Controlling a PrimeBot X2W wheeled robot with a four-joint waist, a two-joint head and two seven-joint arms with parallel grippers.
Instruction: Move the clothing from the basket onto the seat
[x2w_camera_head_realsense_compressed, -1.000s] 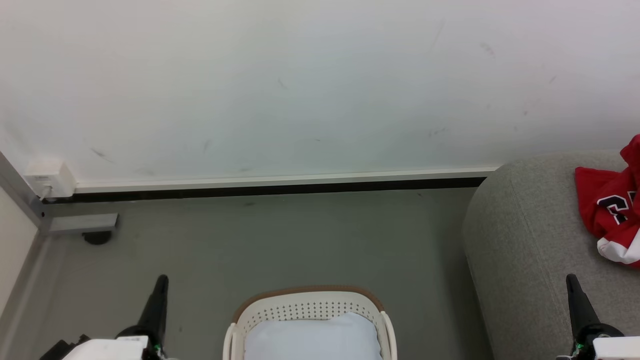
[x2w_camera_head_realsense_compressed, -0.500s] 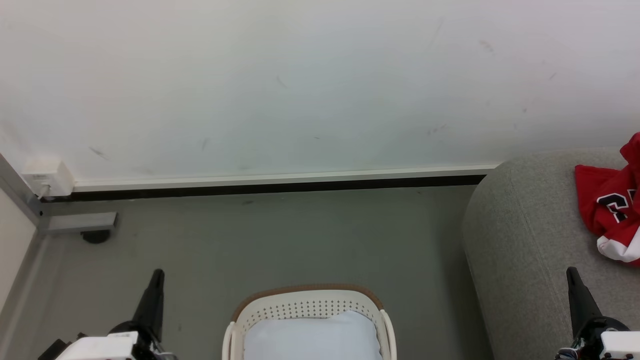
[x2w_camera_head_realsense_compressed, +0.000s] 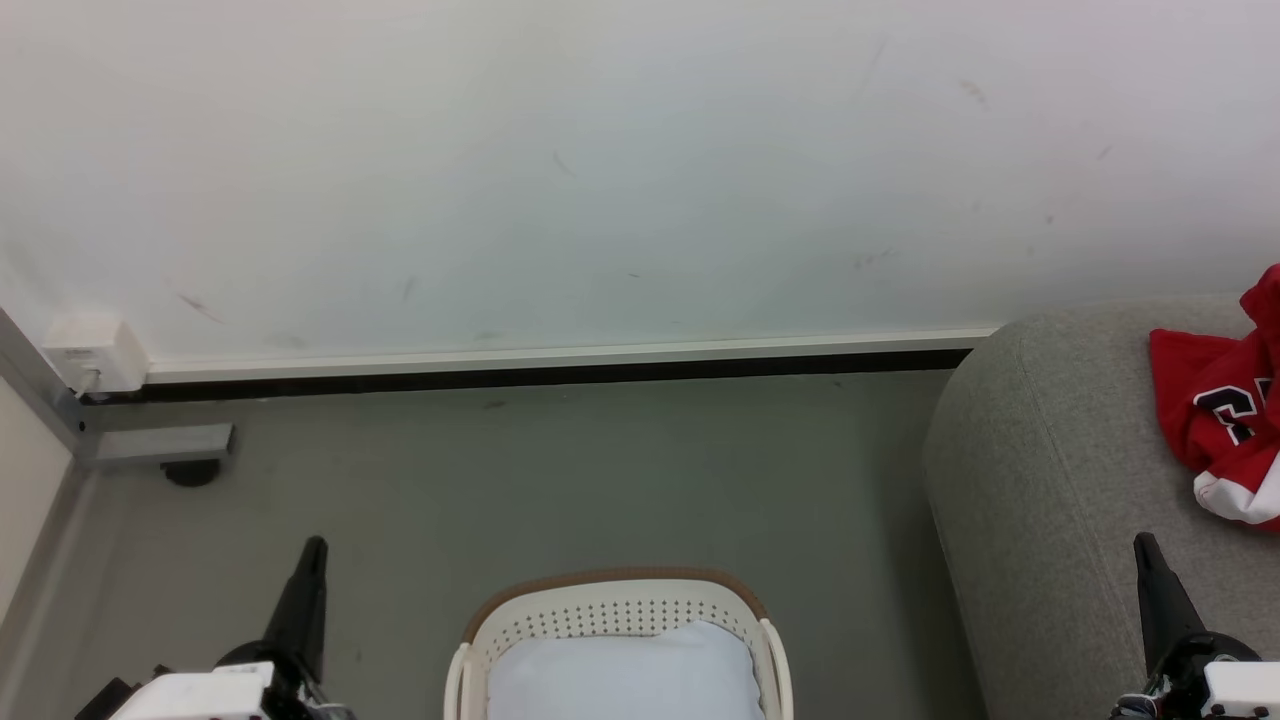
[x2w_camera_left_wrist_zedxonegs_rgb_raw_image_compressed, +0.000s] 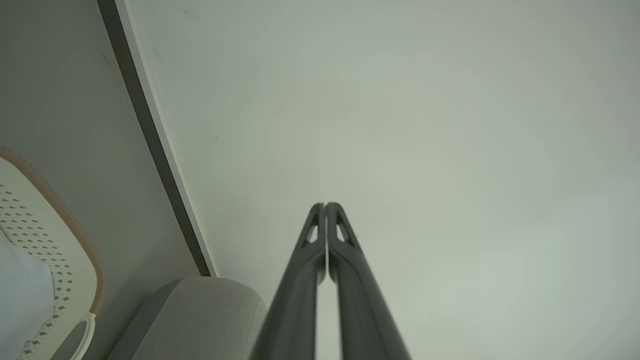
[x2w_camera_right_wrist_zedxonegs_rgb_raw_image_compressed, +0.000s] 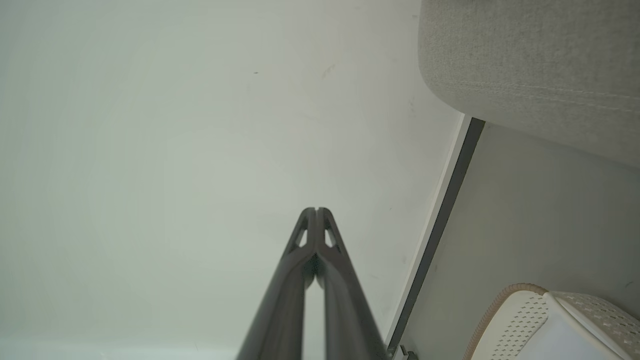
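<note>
Finds the clothing (x2w_camera_head_realsense_compressed: 1225, 420) crumpled on the seat (x2w_camera_head_realsense_compressed: 1040, 480), at its far right, seemingly dropped loose as delivered. Places the basket (x2w_camera_head_realsense_compressed: 615, 618) on the floor (x2w_camera_head_realsense_compressed: 600, 470) near the seat's left side, within easy reach, a pale cloth (x2w_camera_head_realsense_compressed: 625, 675) lying inside. Holds left gripper (x2w_camera_head_realsense_compressed: 313, 548) and right gripper (x2w_camera_head_realsense_compressed: 1144, 542) clenched on nothing, either side of the basket, likely parked because little seems left to fetch

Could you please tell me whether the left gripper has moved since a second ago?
Yes, slightly: the left gripper has drifted to the left, widening its gap to the basket.
</note>
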